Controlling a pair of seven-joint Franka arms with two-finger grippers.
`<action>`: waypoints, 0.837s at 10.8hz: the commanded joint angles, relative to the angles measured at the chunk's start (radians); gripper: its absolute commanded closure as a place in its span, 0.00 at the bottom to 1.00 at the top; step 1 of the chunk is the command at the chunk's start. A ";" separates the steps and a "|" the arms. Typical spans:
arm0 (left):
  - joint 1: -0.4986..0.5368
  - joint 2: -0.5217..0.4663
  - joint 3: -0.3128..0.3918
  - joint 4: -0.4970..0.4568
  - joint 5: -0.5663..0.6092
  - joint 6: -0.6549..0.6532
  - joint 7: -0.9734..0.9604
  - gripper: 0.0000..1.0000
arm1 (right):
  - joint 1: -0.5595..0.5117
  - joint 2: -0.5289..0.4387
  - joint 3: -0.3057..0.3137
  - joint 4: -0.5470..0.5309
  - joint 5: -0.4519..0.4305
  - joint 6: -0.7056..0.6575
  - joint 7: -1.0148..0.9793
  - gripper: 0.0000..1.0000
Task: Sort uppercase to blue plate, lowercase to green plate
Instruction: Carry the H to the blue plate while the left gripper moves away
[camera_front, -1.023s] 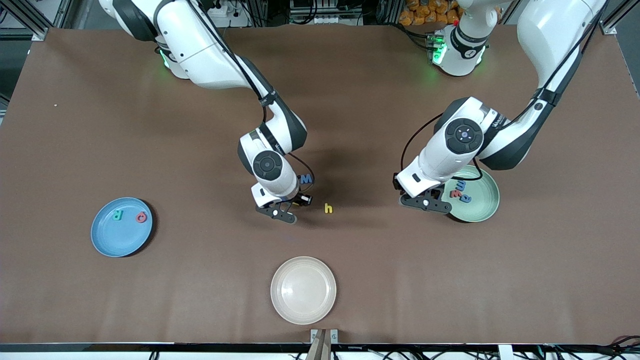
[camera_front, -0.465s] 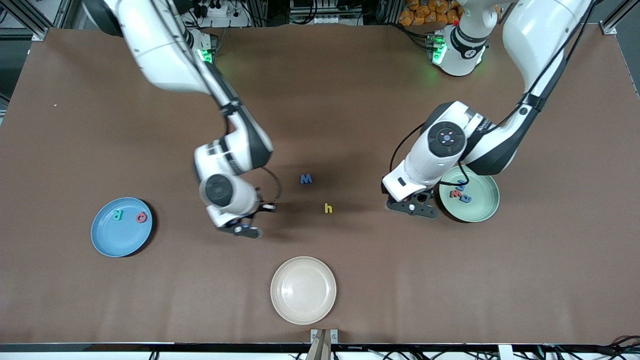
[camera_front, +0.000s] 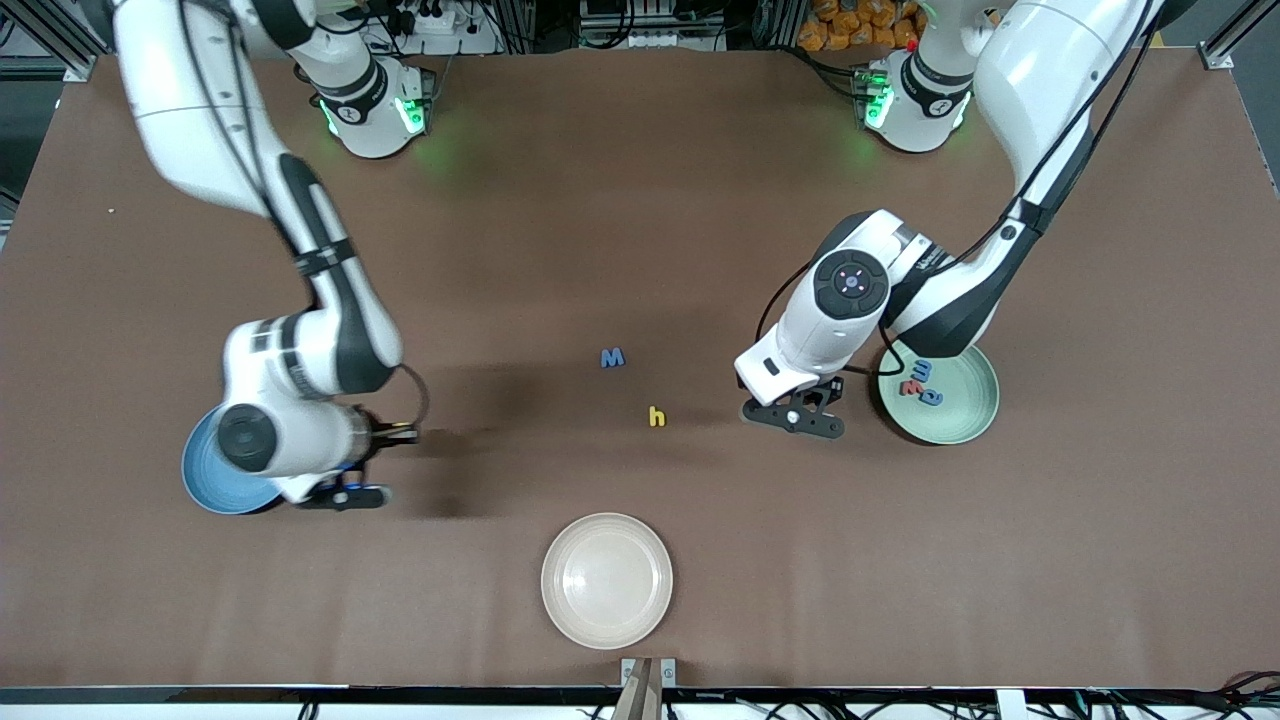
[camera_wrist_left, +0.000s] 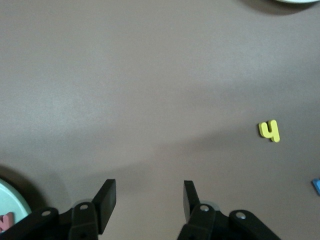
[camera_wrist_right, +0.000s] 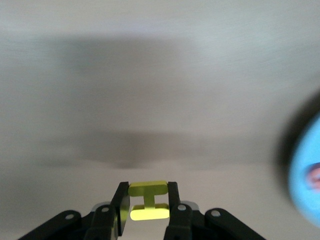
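Right gripper (camera_wrist_right: 145, 200), fingers clamped on the yellow H (camera_wrist_right: 148, 201), hangs over the table just beside the blue plate (camera_front: 205, 478). Left gripper (camera_wrist_left: 147, 200), jaws apart and empty, hangs over bare table beside the green plate (camera_front: 965, 410), which holds a red w (camera_front: 911, 386), blue a (camera_front: 931, 397) and blue m (camera_front: 923, 371). Between the grippers lie the yellow h (camera_front: 656, 416) and, farther from the camera, the blue M (camera_front: 612, 357).

Brown table cover (camera_front: 640, 200) was lit evenly w/ soft shadows; metal frame rails (camera_front: 60, 40), cables & orange items (camera_front: 860, 22) were seen along top edge.
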 joint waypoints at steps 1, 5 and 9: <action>-0.125 0.085 0.093 0.117 -0.015 -0.026 -0.064 0.37 | -0.089 -0.018 0.014 -0.017 -0.045 -0.006 -0.211 1.00; -0.199 0.102 0.175 0.148 -0.031 -0.024 -0.072 0.36 | -0.202 -0.007 0.013 0.011 -0.107 0.003 -0.500 1.00; -0.201 0.125 0.175 0.170 -0.032 -0.023 -0.093 0.35 | -0.308 -0.001 0.017 0.028 -0.108 0.024 -0.679 0.00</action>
